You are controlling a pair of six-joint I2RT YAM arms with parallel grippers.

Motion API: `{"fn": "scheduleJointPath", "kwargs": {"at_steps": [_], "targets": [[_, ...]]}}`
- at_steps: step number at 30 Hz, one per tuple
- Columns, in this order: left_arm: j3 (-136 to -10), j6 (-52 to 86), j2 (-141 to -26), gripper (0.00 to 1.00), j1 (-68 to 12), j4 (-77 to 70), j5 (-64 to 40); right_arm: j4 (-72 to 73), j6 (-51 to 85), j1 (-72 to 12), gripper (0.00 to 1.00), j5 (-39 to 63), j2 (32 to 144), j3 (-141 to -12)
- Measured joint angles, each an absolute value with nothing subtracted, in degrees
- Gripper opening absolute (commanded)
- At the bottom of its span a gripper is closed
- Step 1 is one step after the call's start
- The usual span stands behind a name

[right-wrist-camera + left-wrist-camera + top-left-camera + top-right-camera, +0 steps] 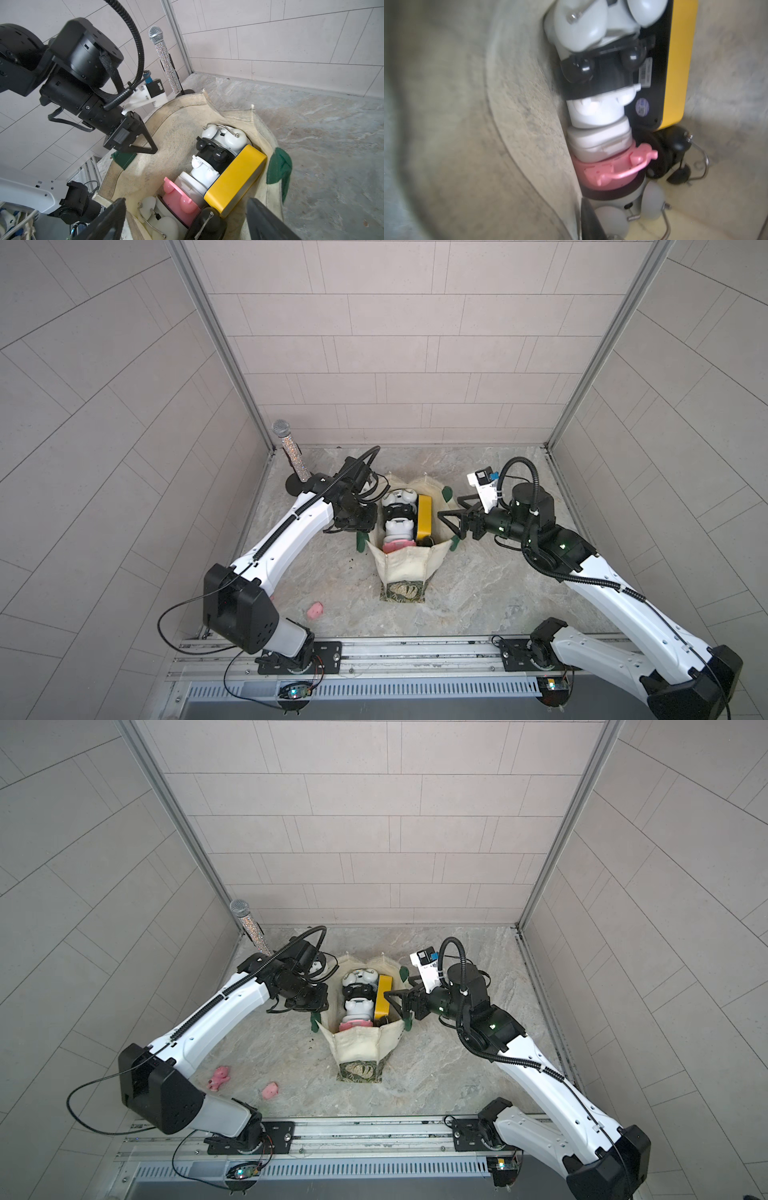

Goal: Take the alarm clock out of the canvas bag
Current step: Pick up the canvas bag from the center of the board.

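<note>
Left gripper (153, 148): closed, pinching canvas bag (172, 128) rim. Right gripper (451, 510): wide open, empty; lower squarely onto exposed white alarm clock (225, 136).

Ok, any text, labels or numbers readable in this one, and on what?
No text can be read here.
Too blurred: white barcode label on the black face of the yellow box.
Too blurred: round blue sticker on that same face.
Too faint: dark lettering showing through the canvas bag wall.
</note>
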State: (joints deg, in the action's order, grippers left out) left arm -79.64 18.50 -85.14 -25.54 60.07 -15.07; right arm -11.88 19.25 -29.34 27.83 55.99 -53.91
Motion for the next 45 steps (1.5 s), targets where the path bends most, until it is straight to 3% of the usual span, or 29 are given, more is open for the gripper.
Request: {"fn": "scheduleJointPath", "kwargs": {"at_steps": [3, 15, 24, 32, 45], "targets": [[-82.2, 17.0, -86.9, 0.00, -25.7, 61.7, -14.3, -11.8, 18.8, -30.3, 0.92, 27.1, 56.0, -53.9], [-98.0, 5.9, -91.2, 0.00, -28.7, 70.5, -7.8, -11.4, 14.7, -35.5, 0.93, 21.0, 55.5, -51.1], [-101.3, -0.5, -91.4, 0.00, -29.7, 72.6, -5.1, -11.0, 9.0, -41.5, 0.89, 15.7, 56.0, -48.5], [-102.0, -4.6, -91.6, 0.00, -29.7, 73.0, -6.9, -9.8, -3.5, -50.8, 0.85, 5.7, 58.8, -43.9], [-102.0, -4.6, -91.7, 0.00, -29.7, 73.3, -9.1, 0.0, -35.4, -51.0, 0.85, -1.5, 62.6, -37.1]]}}
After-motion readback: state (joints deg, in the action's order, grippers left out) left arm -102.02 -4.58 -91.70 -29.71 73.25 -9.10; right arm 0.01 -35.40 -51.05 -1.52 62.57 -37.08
